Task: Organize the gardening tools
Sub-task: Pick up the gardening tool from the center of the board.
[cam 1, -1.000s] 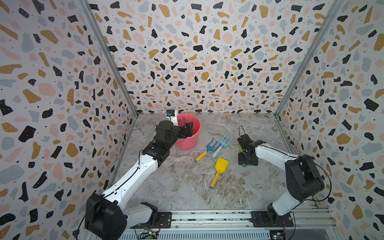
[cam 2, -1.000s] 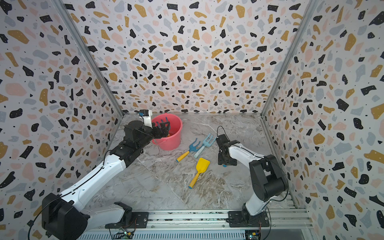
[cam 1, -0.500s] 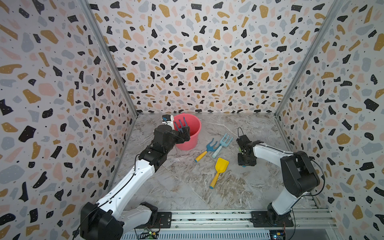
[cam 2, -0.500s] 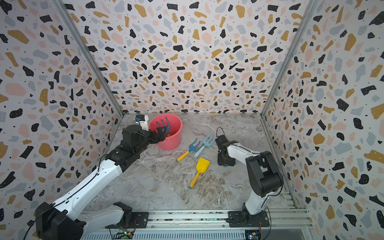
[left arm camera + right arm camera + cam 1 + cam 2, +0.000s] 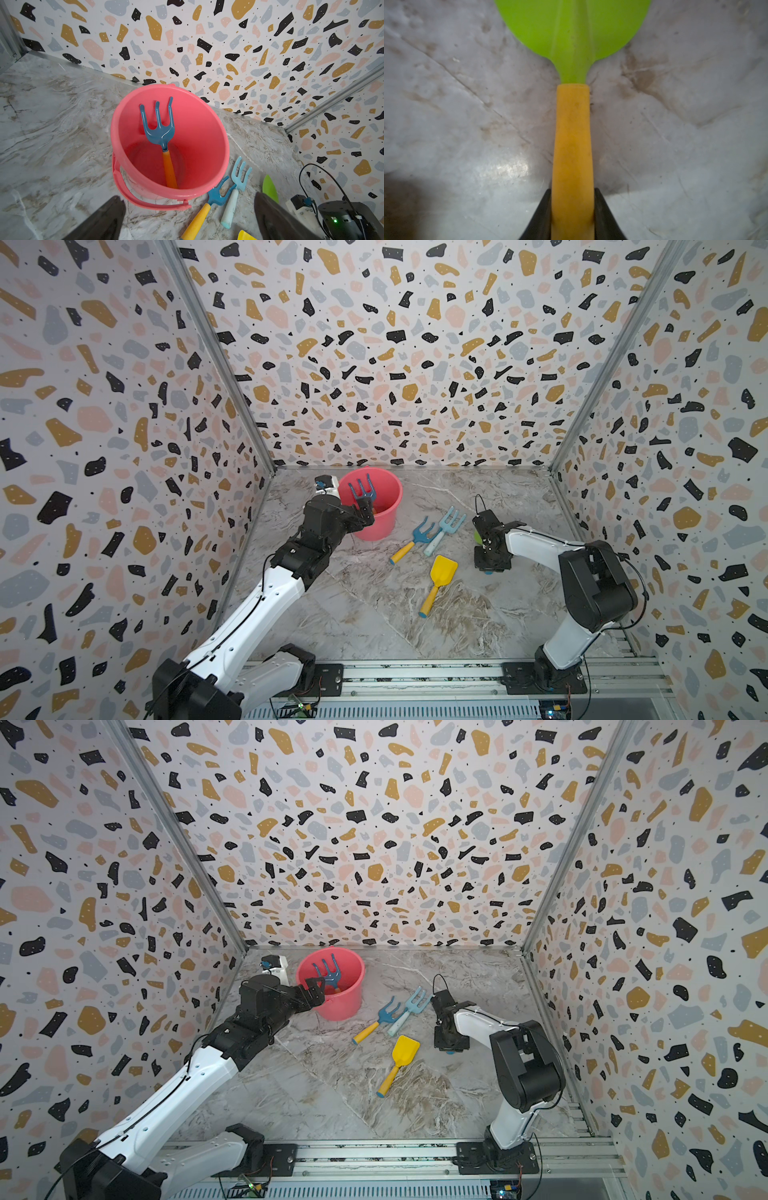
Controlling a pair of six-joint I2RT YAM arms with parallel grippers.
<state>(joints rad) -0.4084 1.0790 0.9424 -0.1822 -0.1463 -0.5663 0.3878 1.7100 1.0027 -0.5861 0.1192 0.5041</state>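
Note:
A pink bucket [image 5: 384, 522] stands at the back left with a dark-blue, yellow-handled rake [image 5: 362, 489] leaning inside it. My left gripper [image 5: 363, 510] hangs open and empty at the bucket's near-left rim. On the floor to the bucket's right lie a second dark-blue rake [image 5: 419, 533], a light-blue rake [image 5: 446, 524] and a yellow shovel [image 5: 440, 572]. My right gripper [image 5: 572, 214] is low at the floor, shut on the yellow handle of the green spade [image 5: 573, 31]. In both top views the arm hides most of the spade.
The small white and black device [image 5: 326, 485] to the left of the bucket is my left arm's wrist camera. Patterned walls close the left, back and right sides. A metal rail [image 5: 415, 672] carrying both arm bases runs along the front.
My right gripper has closed on the green spade's handle. The left gripper has drawn back a little from over the bucket and stays open.

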